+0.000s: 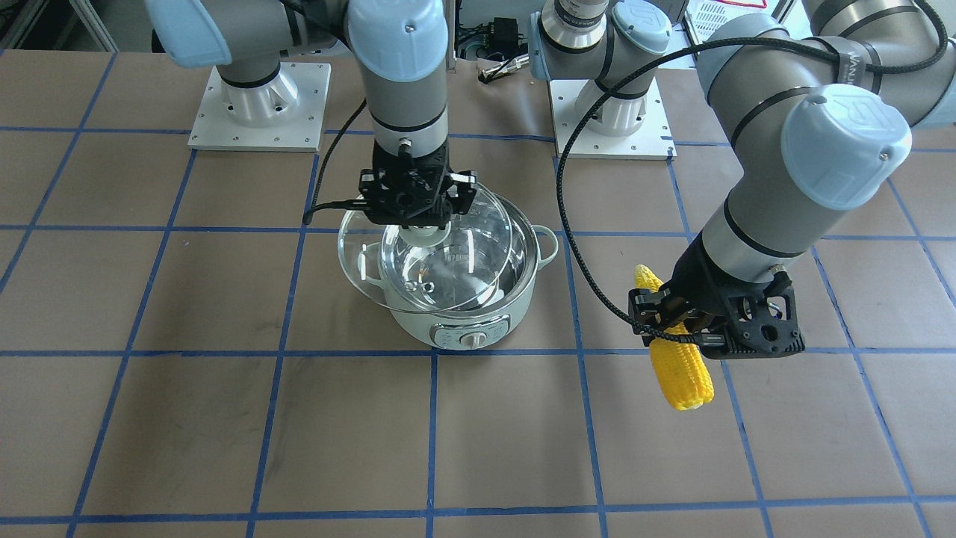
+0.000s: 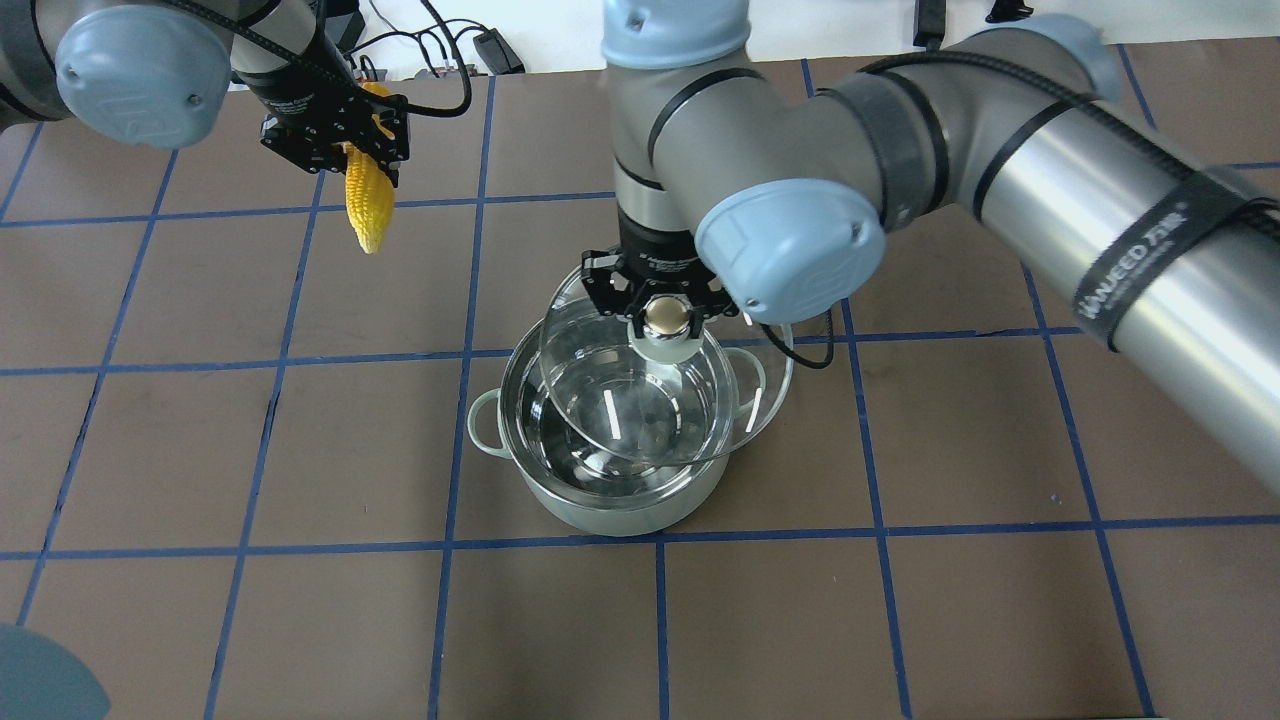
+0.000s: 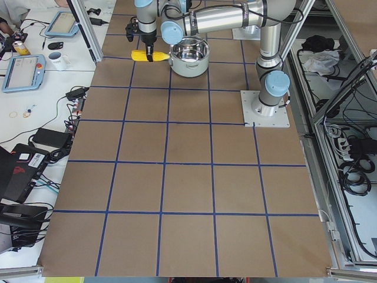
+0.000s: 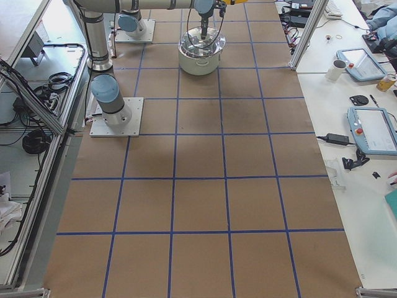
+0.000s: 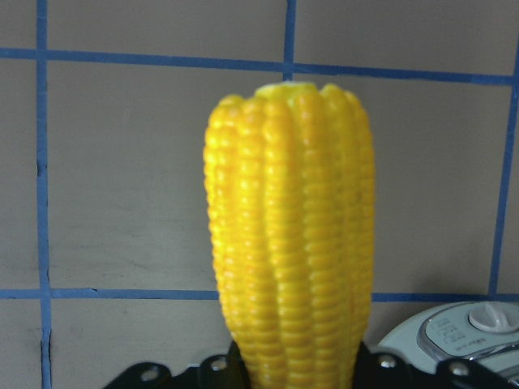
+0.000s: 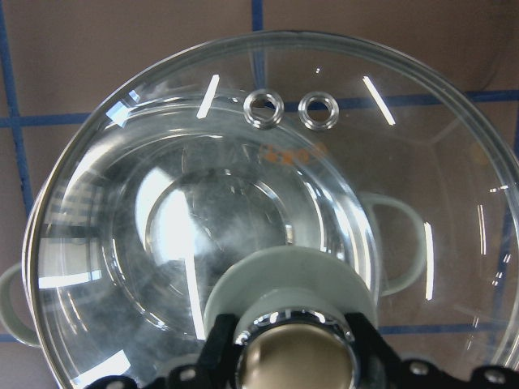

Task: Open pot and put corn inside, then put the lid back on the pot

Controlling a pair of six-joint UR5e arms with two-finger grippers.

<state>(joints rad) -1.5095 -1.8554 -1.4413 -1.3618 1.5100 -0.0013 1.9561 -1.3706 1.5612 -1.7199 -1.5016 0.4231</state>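
Observation:
The mint-green pot (image 1: 455,325) stands mid-table, its steel inside open to view (image 2: 600,470). My right gripper (image 1: 416,205) is shut on the knob (image 2: 668,318) of the glass lid (image 1: 448,254). It holds the lid tilted just above the pot, shifted toward the right handle. The right wrist view looks through the lid (image 6: 268,203) into the pot. My left gripper (image 1: 680,325) is shut on the yellow corn (image 1: 676,351) and holds it above the table, well to the left of the pot. The corn fills the left wrist view (image 5: 288,235).
The two arm base plates (image 1: 258,104) (image 1: 612,112) sit at the robot's side of the brown, blue-taped table (image 1: 224,433). A black cable (image 1: 582,246) hangs from the left arm between corn and pot. Side benches hold tablets (image 4: 372,127) and a mug (image 4: 339,67).

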